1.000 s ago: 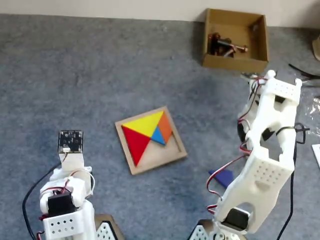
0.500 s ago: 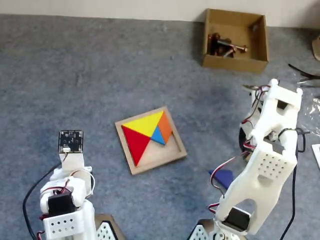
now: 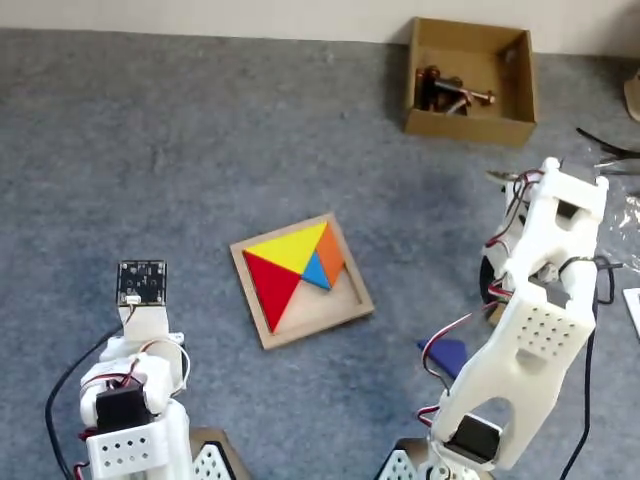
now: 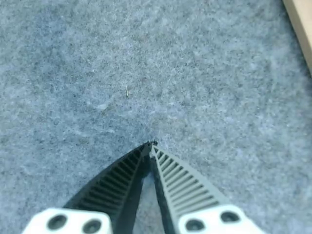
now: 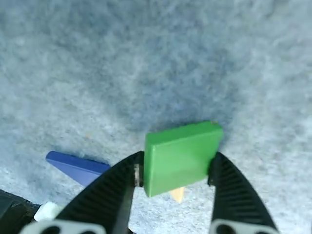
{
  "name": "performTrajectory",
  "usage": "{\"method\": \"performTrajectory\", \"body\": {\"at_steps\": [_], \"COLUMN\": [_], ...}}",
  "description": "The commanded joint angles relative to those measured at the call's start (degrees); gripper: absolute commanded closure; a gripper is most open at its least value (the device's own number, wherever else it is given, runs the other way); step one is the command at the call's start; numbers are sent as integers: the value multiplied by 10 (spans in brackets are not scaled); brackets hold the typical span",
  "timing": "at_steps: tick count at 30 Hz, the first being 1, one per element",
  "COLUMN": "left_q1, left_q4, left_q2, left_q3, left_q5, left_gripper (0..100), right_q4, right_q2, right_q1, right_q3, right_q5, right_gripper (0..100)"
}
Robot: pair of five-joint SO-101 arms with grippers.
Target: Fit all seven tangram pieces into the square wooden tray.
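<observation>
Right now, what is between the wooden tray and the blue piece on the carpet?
Just bare grey carpet lies between the wooden tray and the blue piece; the high view shows it.

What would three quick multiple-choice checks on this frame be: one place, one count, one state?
1. How many pieces lie in the tray?
A) two
B) seven
C) four

2. Where is the dark blue piece?
A) in the tray
B) on the carpet, outside the tray
C) in the box

3. The right pincer is:
A) shut on the green square
B) open and empty
C) open over the tray

Answers:
1. C: yellow, red, light blue and orange sit in it, with bare wood left over.
2. B: it lies flat on the carpet, apart from the tray.
3. A: its fingers press on two opposite sides of the square.
</observation>
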Motion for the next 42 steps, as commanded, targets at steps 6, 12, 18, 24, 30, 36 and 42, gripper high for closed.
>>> {"method": "performTrajectory", "body": {"at_steps": [6,12,18,24,30,36,42], "left_q1": [-7,-7,-7,-7,-7,-7,-7], "left_q4": [3,3,3,3,3,3,3], "left_q2": [-3,-3,-3,-3,-3,-3,-3], "left_q3": [11,11,11,11,11,11,11], "left_q5": [5,5,5,5,5,5,5], "left_gripper": [995,995,995,995,995,995,995], "right_q4": [13,13,13,13,14,14,14], "right_q2": [-8,-8,-9,-9,-9,-48,-208], "right_q1": [-15,-15,-15,-15,-14,-33,-126], "right_q3": [-53,-53,-54,-76,-116,-115,15], "right_q5": [-32,-32,-32,-30,-31,-30,-32], "right_gripper": [829,831,950,987,987,987,987]}}
